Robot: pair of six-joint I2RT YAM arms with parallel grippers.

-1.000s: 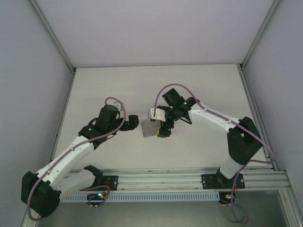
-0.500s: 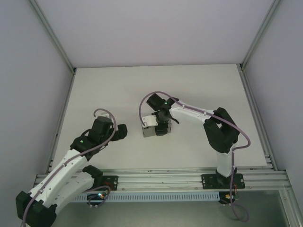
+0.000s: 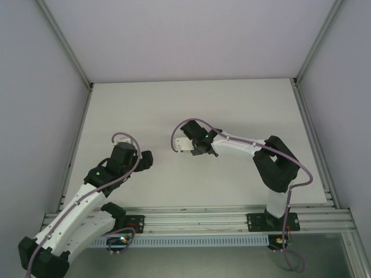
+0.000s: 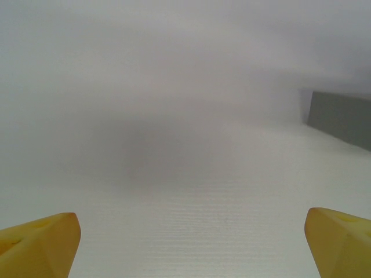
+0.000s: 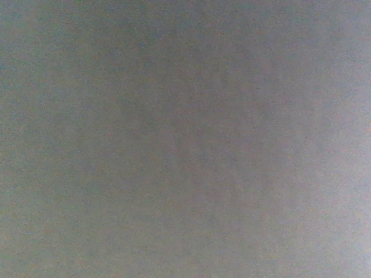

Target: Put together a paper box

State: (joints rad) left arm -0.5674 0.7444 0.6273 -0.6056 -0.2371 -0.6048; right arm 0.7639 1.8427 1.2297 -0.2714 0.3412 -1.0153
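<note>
My left hand [image 3: 145, 160] is wide open and holds nothing. In my left wrist view, my two yellow fingertips [image 4: 40, 246] sit far apart in the bottom corners, with bare white table [image 4: 185, 191] between them.

The small grey cardboard box [image 4: 341, 119] stands on the table ahead of my left hand and off to its right side. I see one dark grey wall of it at the edge of that view. It is well apart from my left fingertips and does not touch them.

From the top, my right hand [image 3: 197, 149] is low over the middle of the table, reaching across to the left. My left hand is to the left of it, with a gap of bare table between the two. I cannot make out the box from the top, because my right hand and wrist are in the way there.

Right in front of my right wrist camera is a flat, blurry grey surface [image 5: 185, 139]. It looks like the same grey cardboard, but it is too close to be sure. I cannot tell if my right hand is open or closed, or if it holds the box
</note>
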